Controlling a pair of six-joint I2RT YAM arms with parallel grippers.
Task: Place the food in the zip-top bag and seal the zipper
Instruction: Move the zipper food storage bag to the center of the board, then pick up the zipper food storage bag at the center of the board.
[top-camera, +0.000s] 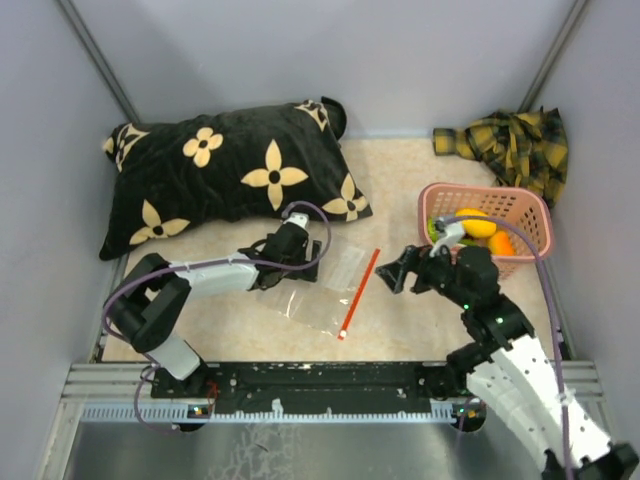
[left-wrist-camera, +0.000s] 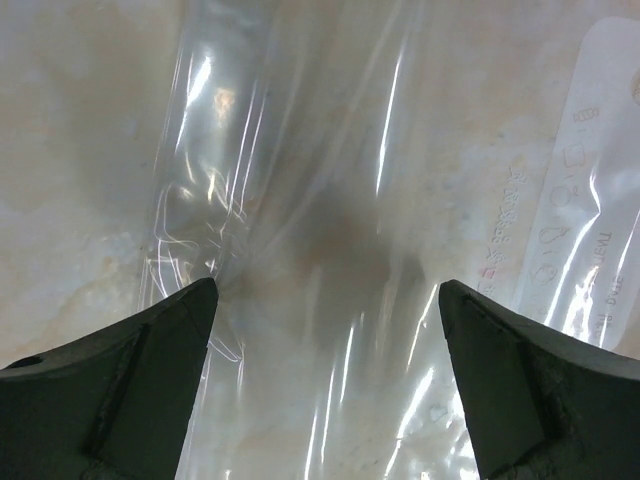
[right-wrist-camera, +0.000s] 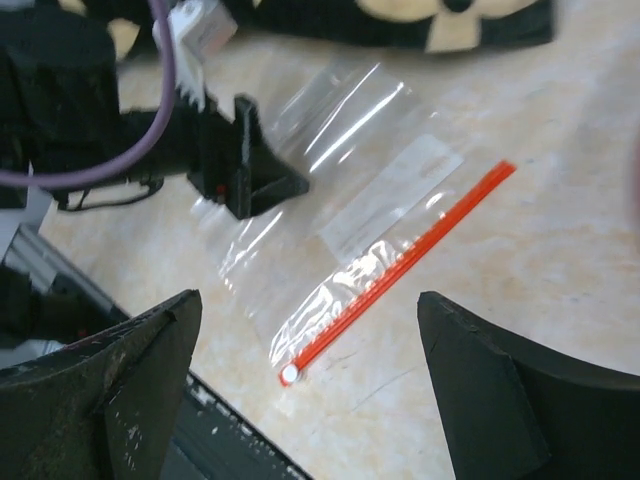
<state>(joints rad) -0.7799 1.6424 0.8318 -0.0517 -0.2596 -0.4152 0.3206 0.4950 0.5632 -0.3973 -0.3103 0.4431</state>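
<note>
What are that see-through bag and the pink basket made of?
The zip-top bag looks like thin, glossy clear plastic film: it wrinkles and shows glare streaks. The basket seems rigid pink plastic, moulded as an open lattice.

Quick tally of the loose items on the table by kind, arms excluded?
Clear plastic zip-top bag with red-orange zipper strip: 1
Pink plastic lattice basket: 1
Toy food pieces in the basket: 3 visible, yellow piece, orange piece, green piece; more may be hidden
Black pillow with cream flower print: 1
Yellow-and-black plaid cloth: 1
Total: 7 visible
</note>
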